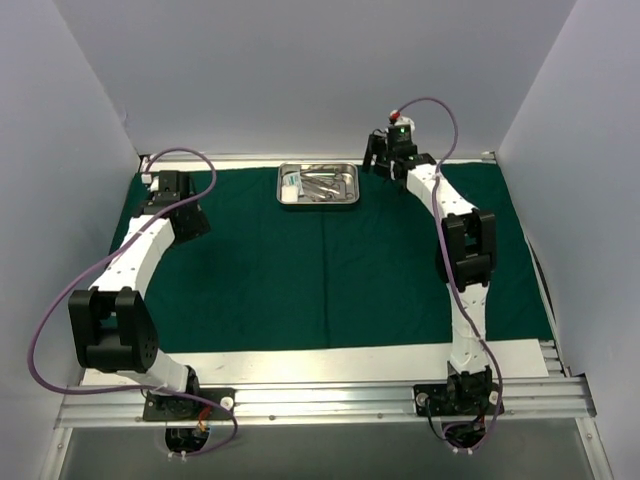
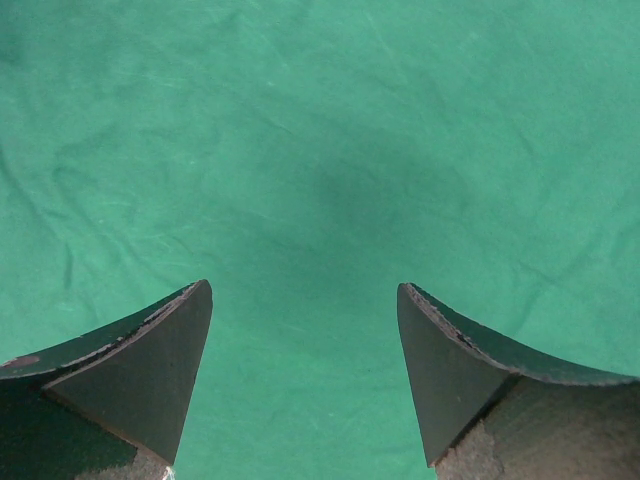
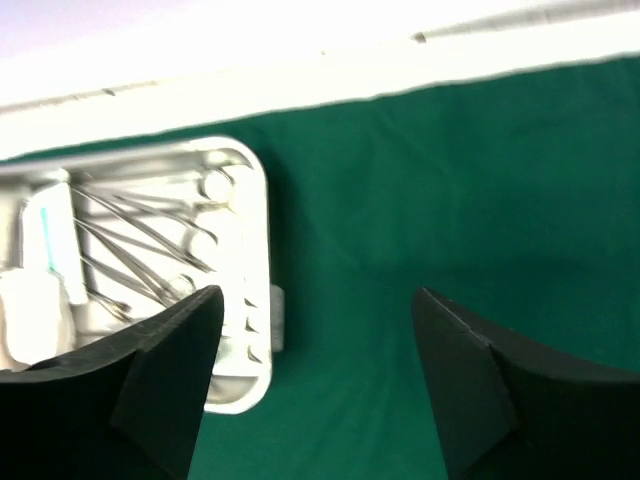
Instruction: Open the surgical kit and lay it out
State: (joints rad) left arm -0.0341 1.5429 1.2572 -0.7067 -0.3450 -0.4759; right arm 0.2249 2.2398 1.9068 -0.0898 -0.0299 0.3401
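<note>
The dark green cloth drape [image 1: 330, 270] lies spread flat, the rectangular shiny steel tray [image 1: 318, 203] on it at the far middle, thin silver instruments [image 1: 325, 184] inside. Left gripper [image 2: 305, 290] hangs over bare drape, right gripper [image 3: 318, 295] just right of the tray; both jaws wide apart, empty

The top camera sits high up, behind the two arms [image 1: 465, 250], and looks down from far off; it sees the whole green cloth [image 1: 330, 280] and the tray [image 1: 318, 202] at the far edge. The left wrist camera looks down past its own fingers [image 2: 140, 380], very close; only cloth shows. The right wrist camera sits low and near, looking past its own fingers at the far edge of the cloth; it and the top view share the tray.
</note>
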